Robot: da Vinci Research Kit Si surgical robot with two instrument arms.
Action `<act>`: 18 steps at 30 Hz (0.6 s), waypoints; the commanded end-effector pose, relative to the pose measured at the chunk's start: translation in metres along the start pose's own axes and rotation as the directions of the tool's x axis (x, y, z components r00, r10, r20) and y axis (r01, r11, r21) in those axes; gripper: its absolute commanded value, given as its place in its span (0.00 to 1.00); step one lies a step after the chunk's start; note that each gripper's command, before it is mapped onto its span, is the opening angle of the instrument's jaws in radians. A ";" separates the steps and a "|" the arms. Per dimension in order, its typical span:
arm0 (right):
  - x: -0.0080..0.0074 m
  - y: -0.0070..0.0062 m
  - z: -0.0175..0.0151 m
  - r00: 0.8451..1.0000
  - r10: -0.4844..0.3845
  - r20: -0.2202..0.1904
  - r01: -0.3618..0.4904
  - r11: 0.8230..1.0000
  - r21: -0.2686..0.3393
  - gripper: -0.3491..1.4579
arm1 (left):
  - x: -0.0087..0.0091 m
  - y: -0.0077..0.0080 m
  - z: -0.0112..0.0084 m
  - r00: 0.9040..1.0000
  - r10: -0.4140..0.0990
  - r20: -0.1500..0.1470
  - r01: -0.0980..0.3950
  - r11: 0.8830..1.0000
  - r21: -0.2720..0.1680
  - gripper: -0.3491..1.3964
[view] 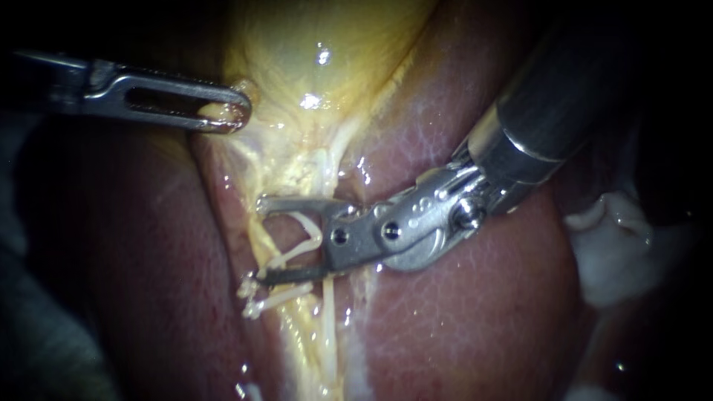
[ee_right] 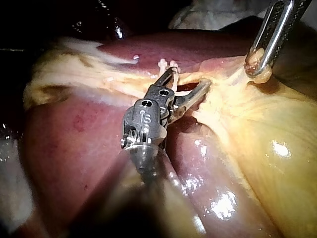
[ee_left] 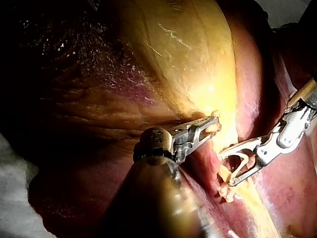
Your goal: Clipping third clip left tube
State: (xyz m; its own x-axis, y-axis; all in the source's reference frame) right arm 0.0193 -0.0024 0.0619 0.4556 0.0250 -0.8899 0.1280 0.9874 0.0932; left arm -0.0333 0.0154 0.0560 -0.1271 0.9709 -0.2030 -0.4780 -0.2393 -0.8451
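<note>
All round our working field lies the wet, pinkish-red liver [view: 460, 319]. The glistening yellow gallbladder [view: 312, 44] is beyond our instruments, and a wad of white gauze [view: 613, 252] sits behind the right shaft. Our left instrument [view: 236, 113], a slim steel shaft with slotted jaws, has them closed on a fold at the gallbladder's edge. Our right instrument [view: 264, 239], a stubby silver tip with two prongs, stands with its jaws wide apart. The pale, thin, cord-like tube [view: 318, 234] runs across the gap between them. We cannot see both jaws touching it, but they hold an open whitish clip, not yet closed on the tube. Just past those jaw tips sit small whitish pieces [view: 252, 297] that look like clips on the tube. We judge the tube to be soft, slick and easily torn, and light enough to shift at a nudge. It should be taken squarely across its bare stretch, deep in the jaws and clear of the whitish pieces, then closed on gently without pulling.
</note>
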 end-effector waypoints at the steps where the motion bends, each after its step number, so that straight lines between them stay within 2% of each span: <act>1: 0.0000 0.0000 -0.0002 1.000 0.000 -0.001 0.000 1.000 0.001 0.47 | 0.0000 0.0000 0.0000 1.000 0.000 0.000 0.000 1.000 0.000 0.00; 4: 0.0002 -0.0002 -0.0008 1.000 0.006 -0.003 -0.006 1.000 0.003 0.47 | 0.0000 0.0000 0.0000 1.000 0.000 0.000 0.000 1.000 0.000 0.00; 6: 0.0004 -0.0001 -0.0013 0.997 0.073 -0.018 -0.073 0.997 0.009 0.47 | 0.0000 0.0000 0.0000 1.000 0.000 0.000 0.000 1.000 0.000 0.00; 7: 0.0005 0.0000 -0.0015 0.992 0.122 -0.030 -0.121 0.993 0.012 0.47 | 0.0000 0.0000 0.0000 1.000 0.000 0.000 0.000 1.000 0.000 0.00; 8: 0.0006 0.0001 -0.0019 0.979 0.199 -0.044 -0.198 0.980 0.022 0.47 | 0.0000 0.0000 0.0000 1.000 0.000 0.000 0.000 1.000 0.000 0.00; 10: 0.0006 0.0003 -0.0023 0.961 0.270 -0.061 -0.268 0.963 0.037 0.47 | 0.0000 0.0000 0.0000 1.000 0.000 0.000 0.000 1.000 0.000 0.00; 12: 0.0006 0.0005 -0.0027 0.918 0.389 -0.081 -0.385 0.921 0.062 0.47 | 0.0000 0.0000 0.0000 1.000 0.000 0.000 0.000 1.000 0.000 0.00; 14: 0.0005 0.0005 -0.0029 0.887 0.453 -0.086 -0.447 0.891 0.081 0.47 | 0.0000 0.0000 0.0000 1.000 0.000 0.000 0.000 1.000 0.000 0.00; 17: 0.0003 0.0005 -0.0030 0.824 0.560 -0.086 -0.550 0.828 0.111 0.47 | 0.0000 0.0000 0.0000 1.000 0.000 0.000 0.000 1.000 0.000 0.00; 18: 0.0003 0.0005 -0.0031 0.808 0.584 -0.084 -0.573 0.810 0.122 0.47 | 0.0000 0.0000 0.0000 1.000 0.000 0.000 0.000 1.000 0.000 0.00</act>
State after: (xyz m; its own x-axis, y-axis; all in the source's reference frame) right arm 0.0167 -0.0013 0.0604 0.3624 0.6354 -0.6819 -0.0548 0.7449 0.6650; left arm -0.0333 0.0154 0.0560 -0.1268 0.9710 -0.2028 -0.4785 -0.2389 -0.8450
